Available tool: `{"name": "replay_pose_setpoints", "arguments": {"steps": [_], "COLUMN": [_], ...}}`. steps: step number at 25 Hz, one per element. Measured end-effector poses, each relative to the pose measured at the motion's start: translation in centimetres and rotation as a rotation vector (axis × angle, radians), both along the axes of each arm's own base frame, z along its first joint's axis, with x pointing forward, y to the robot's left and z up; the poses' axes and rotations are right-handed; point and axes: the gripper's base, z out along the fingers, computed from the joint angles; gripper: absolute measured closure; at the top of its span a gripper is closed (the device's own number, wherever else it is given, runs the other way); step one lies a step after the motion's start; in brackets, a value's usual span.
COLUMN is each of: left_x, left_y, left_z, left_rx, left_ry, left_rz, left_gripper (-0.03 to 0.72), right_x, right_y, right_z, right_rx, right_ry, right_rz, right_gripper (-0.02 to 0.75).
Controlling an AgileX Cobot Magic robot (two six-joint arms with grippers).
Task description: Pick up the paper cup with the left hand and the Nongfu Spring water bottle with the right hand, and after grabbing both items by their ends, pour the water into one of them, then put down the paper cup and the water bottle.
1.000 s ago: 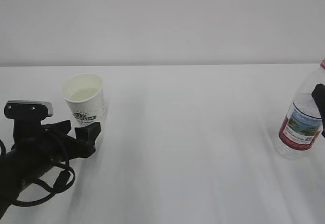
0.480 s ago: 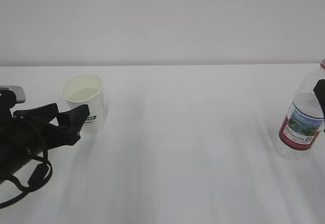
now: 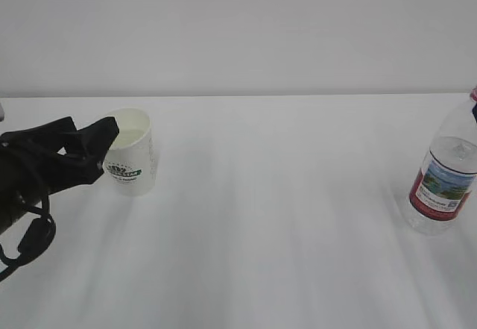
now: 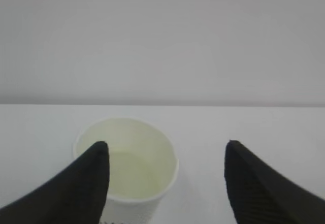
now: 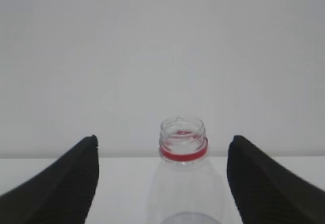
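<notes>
paper cup [image 4: 127,170] below left hand [image 4: 165,183], untouched

Dotted paper cup [image 3: 132,163]; glossy clear plastic bottle [image 3: 446,176]; matt table [image 3: 283,217].

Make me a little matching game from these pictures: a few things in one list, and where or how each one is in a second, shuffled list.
Things:
1. paper cup
2. Nongfu Spring water bottle
3. left gripper
4. right gripper

Places or states:
A. stands capless at the right edge of the table
B. open, its fingers either side of the red neck ring
C. stands on the left with liquid inside
D. open, one finger in front of the cup's rim

Pairs: 1-C, 2-A, 3-D, 4-B
</notes>
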Motion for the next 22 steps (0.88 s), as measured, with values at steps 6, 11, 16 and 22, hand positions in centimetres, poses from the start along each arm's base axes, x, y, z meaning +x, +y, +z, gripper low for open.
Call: {"name": "replay_pose_setpoints", "arguments": {"steps": [6, 11, 16, 22], "left_x": [-0.4, -0.9, -1.8, -3.3], "left_y": [0.4, 0.9, 1.5, 2.3], "left_z": [1.9, 4.0, 6.5, 9.0], "left_rx": [-0.041, -0.093, -0.153, -0.201], "left_ry": [-0.063, -0.135, -0.223, -0.273], "left_rz": [0.011, 0.032, 0.043, 0.035], "left_gripper": [0.172, 0.172, 0.172, 0.172], "right_x": [1.6, 2.3, 2.2, 1.3], "right_y": [0.1, 0.2, 0.1, 0.1], "right_z": [1.8, 4.7, 7.8, 10.5], "right_rx": [0.007, 0.012, 0.014, 0.015], "right_ry": [-0.029, -0.061, -0.085, -0.108], "right_rz": [-0.001, -0.002, -0.004, -0.005], "right_gripper": [0.145, 0.145, 0.145, 0.145]}}
